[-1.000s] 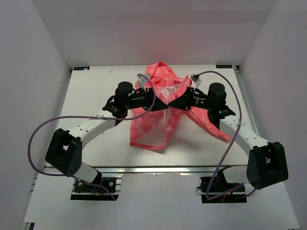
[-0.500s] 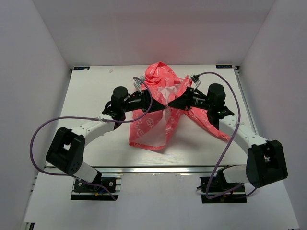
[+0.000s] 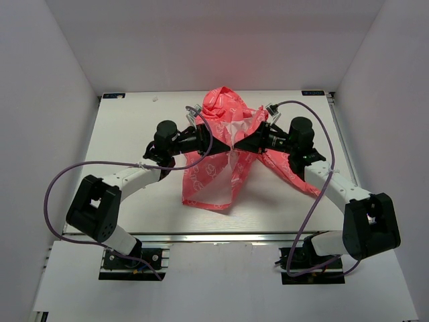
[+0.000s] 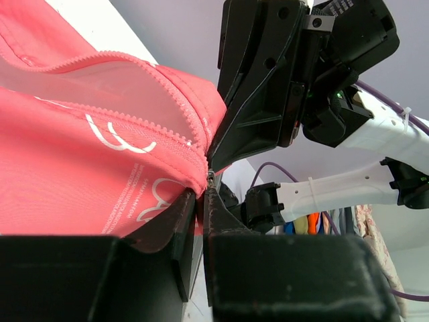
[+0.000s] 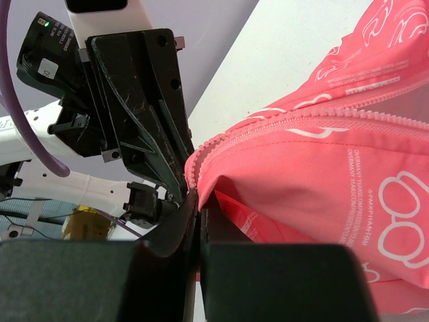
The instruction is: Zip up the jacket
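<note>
Now: coral-pink, white-printed thin fabric jacket [image 3: 209, 176] bunched mid-frame on white table [image 3: 127, 134], partly lifted. My left pincer [image 4: 203, 196] clamped tight on zipper tape [image 4: 151, 129]; right pincer [image 5: 195, 201] pinching opposite edge. Fabric likely light, limp, slippery; stiffer tape best hold.

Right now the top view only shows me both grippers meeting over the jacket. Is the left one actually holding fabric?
Observer: Yes. The left wrist view shows the left gripper shut on the jacket edge, right at the zipper teeth.
Operator: And the right?
Observer: Its own camera shows the right gripper shut on the pink edge too, beside the teeth.
Operator: Is the zipper closed there?
Observer: No. From the left pinch, two rows of teeth spread apart, with pale fabric between them.
</note>
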Controlling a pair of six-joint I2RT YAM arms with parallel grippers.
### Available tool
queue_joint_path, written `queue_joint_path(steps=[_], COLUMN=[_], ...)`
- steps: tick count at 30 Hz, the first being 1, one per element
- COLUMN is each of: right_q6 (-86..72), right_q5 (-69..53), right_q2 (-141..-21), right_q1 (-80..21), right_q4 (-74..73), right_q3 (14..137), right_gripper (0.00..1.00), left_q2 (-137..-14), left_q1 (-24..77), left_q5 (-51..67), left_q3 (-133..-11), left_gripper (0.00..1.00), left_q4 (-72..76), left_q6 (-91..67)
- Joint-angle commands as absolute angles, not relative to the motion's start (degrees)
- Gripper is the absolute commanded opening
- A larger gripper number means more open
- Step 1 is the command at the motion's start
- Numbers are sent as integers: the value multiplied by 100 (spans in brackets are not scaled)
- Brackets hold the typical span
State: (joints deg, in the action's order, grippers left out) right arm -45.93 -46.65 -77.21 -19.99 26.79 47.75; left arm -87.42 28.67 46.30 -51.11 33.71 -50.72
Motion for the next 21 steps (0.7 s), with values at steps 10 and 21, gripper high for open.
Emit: queue_joint_path(steps=[10,21], right_q6=[-4649,-5168], right_q5=[-4379,-4386], right_q2=[-7717,-8182], right_q1=[-2127,-2066], right_q4=[3093,3990], right_q3=[4974,5449], right_gripper=[0,0], left_q2=[-8798,-8622], left_q1=[2909,2927], left_q5=[4641,4886], left_q3=[-5712,-6126], left_gripper=[0,0], left_q4=[2542,-360], left_q6=[-4791,-3480])
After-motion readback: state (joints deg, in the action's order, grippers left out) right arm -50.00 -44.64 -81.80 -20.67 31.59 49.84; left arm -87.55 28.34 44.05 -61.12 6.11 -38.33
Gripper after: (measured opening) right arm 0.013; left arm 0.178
